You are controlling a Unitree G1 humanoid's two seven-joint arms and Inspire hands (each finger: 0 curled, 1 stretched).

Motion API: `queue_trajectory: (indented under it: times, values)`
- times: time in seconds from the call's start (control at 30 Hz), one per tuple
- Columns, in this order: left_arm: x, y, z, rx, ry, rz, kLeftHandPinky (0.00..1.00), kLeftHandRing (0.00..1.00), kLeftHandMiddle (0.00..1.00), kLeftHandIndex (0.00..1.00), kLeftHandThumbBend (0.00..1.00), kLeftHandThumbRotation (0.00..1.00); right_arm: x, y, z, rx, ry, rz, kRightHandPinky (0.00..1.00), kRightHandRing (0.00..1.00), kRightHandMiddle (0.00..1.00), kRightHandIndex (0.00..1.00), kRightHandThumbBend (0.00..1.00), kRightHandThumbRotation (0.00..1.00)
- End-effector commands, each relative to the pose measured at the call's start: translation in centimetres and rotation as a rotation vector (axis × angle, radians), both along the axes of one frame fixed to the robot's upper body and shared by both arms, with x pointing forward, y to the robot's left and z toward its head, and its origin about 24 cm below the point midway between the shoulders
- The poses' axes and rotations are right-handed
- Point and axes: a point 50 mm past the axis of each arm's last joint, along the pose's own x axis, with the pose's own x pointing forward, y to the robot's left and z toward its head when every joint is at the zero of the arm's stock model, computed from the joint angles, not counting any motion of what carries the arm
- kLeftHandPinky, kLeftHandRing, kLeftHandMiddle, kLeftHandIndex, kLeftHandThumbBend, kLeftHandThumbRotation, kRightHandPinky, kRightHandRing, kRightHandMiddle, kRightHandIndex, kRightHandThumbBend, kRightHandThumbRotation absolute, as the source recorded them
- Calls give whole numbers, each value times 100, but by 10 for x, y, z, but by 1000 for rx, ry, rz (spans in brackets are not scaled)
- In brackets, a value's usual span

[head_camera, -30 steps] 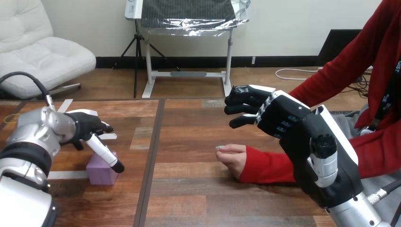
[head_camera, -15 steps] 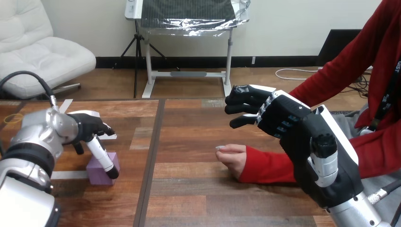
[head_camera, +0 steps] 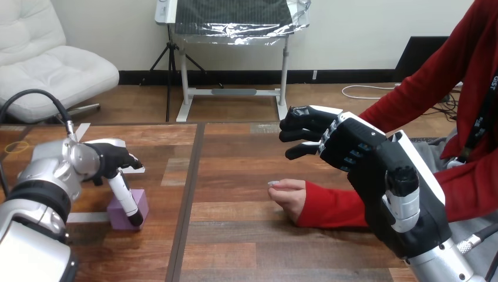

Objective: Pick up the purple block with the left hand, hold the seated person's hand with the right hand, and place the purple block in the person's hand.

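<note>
The purple block lies on the wooden table at the left. My left hand hangs over it, open, one straight finger reaching down across the block's front. The person's hand in a red sleeve rests on the table near the middle, loosely closed. My right hand hovers above and a little behind that hand, apart from it, open with relaxed fingers pointing left.
The person's red-sleeved arm runs along the table from the right edge. A dark seam splits the tabletop between the block and the person's hand. White tape strips lie by the block.
My left hand has drawn slightly right and lower over the purple block, its extended finger swinging down across the block. My right hand and the person's hand have stayed put.
</note>
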Motion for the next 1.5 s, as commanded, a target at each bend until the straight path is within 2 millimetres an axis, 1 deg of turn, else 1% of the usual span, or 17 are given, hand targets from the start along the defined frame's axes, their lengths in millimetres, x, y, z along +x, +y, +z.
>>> queue_trajectory:
  times: [0.0, 0.23, 0.73, 1.33, 1.47]
  values:
    - [7, -11, 9, 21, -46, -55, 90, 99, 98, 94, 100, 4, 5, -1, 15, 18, -87, -8, 66, 74, 76, 75, 95, 100]
    - [7, -12, 7, 47, -56, -84, 90, 99, 97, 92, 100, 2, 5, -1, 14, 21, -81, -5, 66, 75, 77, 75, 96, 100]
    - [7, -13, 6, 67, -70, -97, 81, 96, 94, 89, 98, 0, 4, -1, 16, 17, -88, -5, 67, 75, 77, 76, 96, 100]
    - [6, -15, 1, 66, -66, -92, 82, 96, 93, 87, 98, 0, 3, -2, 17, 18, -85, -1, 68, 75, 77, 75, 96, 100]
    - [6, -15, 1, 66, -64, -95, 81, 95, 93, 86, 97, 0, 3, -2, 17, 17, -84, 1, 68, 75, 77, 75, 96, 100]
